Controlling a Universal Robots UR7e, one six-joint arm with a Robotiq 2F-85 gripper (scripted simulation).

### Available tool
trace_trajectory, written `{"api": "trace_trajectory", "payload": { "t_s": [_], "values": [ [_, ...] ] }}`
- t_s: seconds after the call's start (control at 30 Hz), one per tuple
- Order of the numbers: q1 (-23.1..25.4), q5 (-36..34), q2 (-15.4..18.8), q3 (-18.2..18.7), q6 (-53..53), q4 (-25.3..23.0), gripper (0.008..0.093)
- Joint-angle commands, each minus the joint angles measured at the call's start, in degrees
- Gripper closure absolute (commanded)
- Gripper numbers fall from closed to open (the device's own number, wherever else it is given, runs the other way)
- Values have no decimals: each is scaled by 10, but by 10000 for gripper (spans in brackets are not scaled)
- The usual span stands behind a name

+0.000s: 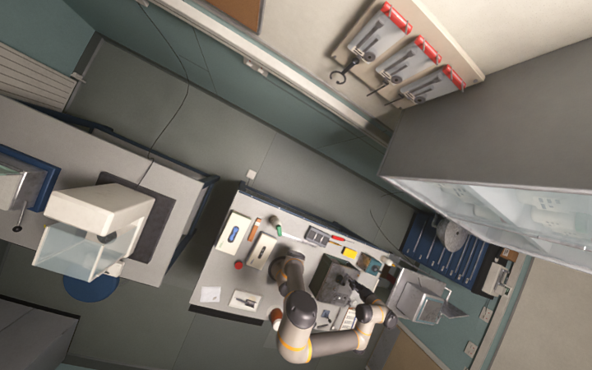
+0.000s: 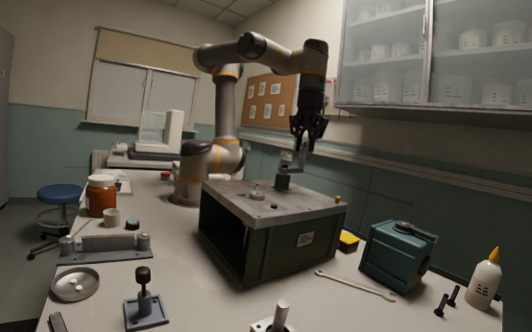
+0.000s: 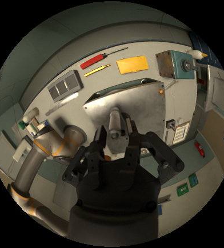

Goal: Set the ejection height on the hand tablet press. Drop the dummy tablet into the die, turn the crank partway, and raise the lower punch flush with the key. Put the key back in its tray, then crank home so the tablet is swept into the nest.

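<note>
The base of the crank [image 2: 291,169] is partly hidden behind my fingers in the wrist camera; its handle [image 3: 114,123] points up toward me. The crank stands at the back of the hand tablet press [image 2: 270,225], a dark green box with a grey top plate. My gripper [image 2: 308,139] hangs just above the handle tip, open and empty. A small dark die hole [image 2: 273,206] sits in the plate, with a round knob [image 2: 257,194] behind it. A dish [image 2: 75,283] with two white tablets lies on the table's near left.
Behind the press runs the teal wall with a ledge, and a glass cabinet [image 2: 450,57] hangs above on the right. A teal box [image 2: 395,254], a wrench [image 2: 354,285] and a glue bottle [image 2: 484,278] lie right of the press. A brown jar [image 2: 101,194] stands to the left.
</note>
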Motion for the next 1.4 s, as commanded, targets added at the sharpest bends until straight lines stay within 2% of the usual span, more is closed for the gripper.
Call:
{"api": "trace_trajectory", "payload": {
  "t_s": [0.0,0.77,1.37],
  "values": [
    [0,0,0,0,0,0,534],
    [1,0,4,24,0,-28,534],
    [1,0,4,26,0,-31,544]
  ]
}}
